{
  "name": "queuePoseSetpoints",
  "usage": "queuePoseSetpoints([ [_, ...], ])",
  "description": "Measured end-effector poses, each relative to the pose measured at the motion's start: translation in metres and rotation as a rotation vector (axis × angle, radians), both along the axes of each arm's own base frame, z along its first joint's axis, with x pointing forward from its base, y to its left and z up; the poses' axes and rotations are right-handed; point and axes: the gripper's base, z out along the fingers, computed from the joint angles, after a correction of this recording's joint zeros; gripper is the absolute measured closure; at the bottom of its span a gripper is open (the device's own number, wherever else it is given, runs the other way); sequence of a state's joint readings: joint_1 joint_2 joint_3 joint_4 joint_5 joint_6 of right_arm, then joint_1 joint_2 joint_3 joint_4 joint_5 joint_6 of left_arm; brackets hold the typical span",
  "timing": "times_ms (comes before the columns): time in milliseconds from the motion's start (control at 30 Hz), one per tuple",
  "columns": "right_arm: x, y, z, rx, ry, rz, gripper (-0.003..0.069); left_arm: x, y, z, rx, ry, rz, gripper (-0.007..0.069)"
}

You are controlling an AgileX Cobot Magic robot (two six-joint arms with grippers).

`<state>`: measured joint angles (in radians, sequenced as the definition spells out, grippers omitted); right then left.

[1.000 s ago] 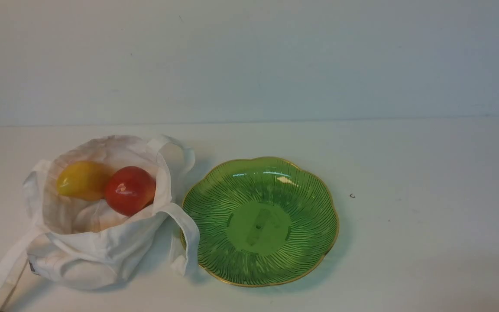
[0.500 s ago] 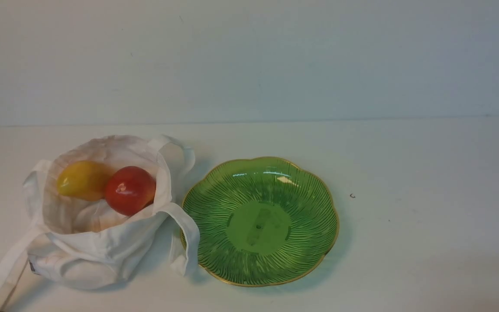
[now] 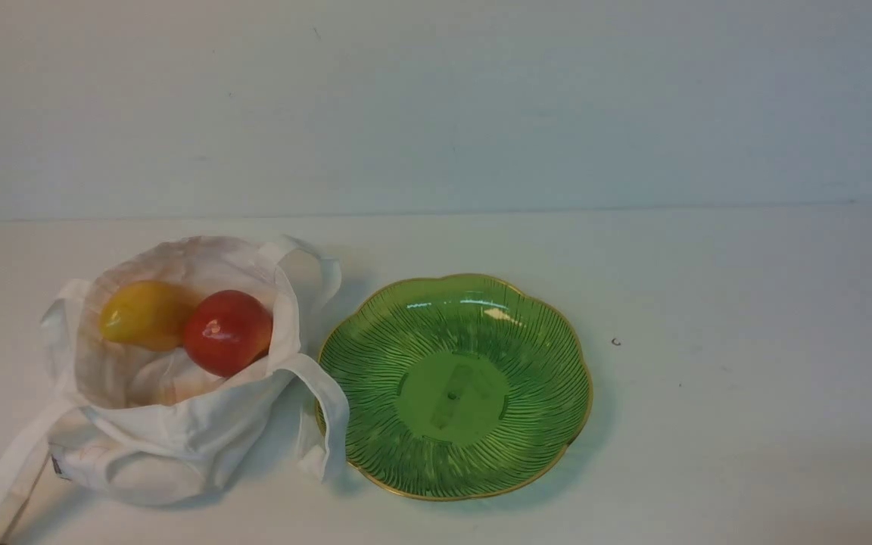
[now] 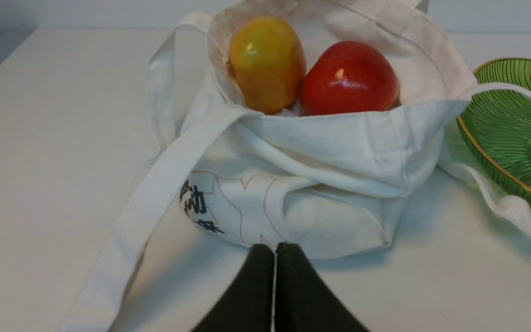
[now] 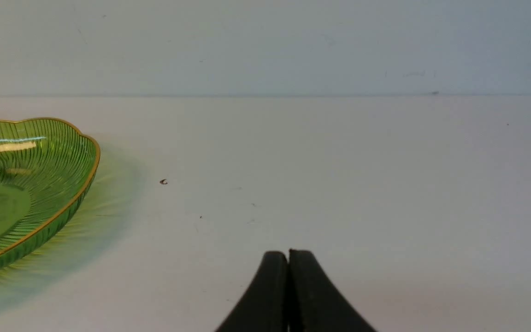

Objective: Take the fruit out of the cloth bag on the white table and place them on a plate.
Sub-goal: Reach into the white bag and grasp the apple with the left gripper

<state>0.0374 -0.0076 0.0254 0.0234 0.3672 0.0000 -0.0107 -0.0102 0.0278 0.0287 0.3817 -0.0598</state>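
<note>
Fruit, a yellow mango-like one [image 4: 268, 64] and a red apple-like one [image 4: 349, 79], sits nestled in the open mouth of the cloth bag [image 4: 339, 143], ahead of the left gripper [image 4: 275, 251], whose fingers are pressed together on nothing; the right gripper [image 5: 288, 256] is clenched and bare too, with the green plate [image 5: 58, 184] off to its left. What worries me is the reach in: the left one has to part its fingers first, and if it comes down closed it may just shove the fruit deeper into the cloth. The two pieces lie against each other, so a grab at one could knock the other. Their skins look glossy and round, so an off-centre pinch could slip. A strap [image 3: 326, 409] droops over the plate's near rim, and if it snags, the bag might drag the plate along the bench [image 3: 708, 424]
</note>
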Motion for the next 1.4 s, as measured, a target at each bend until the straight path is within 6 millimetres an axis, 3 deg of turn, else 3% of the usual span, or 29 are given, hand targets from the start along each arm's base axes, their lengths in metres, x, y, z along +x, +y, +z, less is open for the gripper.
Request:
queuePoseSetpoints([
  [500, 0.000, 0.000, 0.000, 0.000, 0.000, 0.000, 0.0673, 0.000, -0.001, 0.000, -0.057, -0.004, 0.004, 0.0632],
  [567, 0.000, 0.000, 0.000, 0.000, 0.000, 0.000, 0.0673, 0.001, -0.004, 0.002, -0.214, -0.021, 0.017, 0.0632],
  [700, 0.000, 0.000, 0.000, 0.000, 0.000, 0.000, 0.0673, 0.001, -0.014, 0.009, -0.771, -0.040, 0.060, 0.0632],
  [767, 0.000, 0.000, 0.000, 0.000, 0.000, 0.000, 0.0673, 0.002, -0.016, 0.012, -0.968, -0.039, 0.069, 0.0632],
  [900, 0.000, 0.000, 0.000, 0.000, 0.000, 0.000, 0.0673, 0.002, -0.018, 0.017, -1.149, -0.063, 0.075, 0.0632],
  [1067, 0.000, 0.000, 0.000, 0.000, 0.000, 0.000, 0.0673, 0.003, -0.013, 0.023, -1.212, -0.139, 0.097, 0.0632],
  [1167, 0.000, 0.000, 0.000, 0.000, 0.000, 0.000, 0.0673, 0.000, -0.014, 0.045, -1.120, -0.193, 0.035, 0.0632],
  [1300, 0.000, 0.000, 0.000, 0.000, 0.000, 0.000, 0.0673, -0.009, -0.017, 0.103, -0.910, -0.288, -0.073, 0.0632],
  [1400, 0.000, 0.000, 0.000, 0.000, 0.000, 0.000, 0.0673, 0.002, -0.023, 0.145, -0.721, -0.185, -0.125, 0.0632],
])
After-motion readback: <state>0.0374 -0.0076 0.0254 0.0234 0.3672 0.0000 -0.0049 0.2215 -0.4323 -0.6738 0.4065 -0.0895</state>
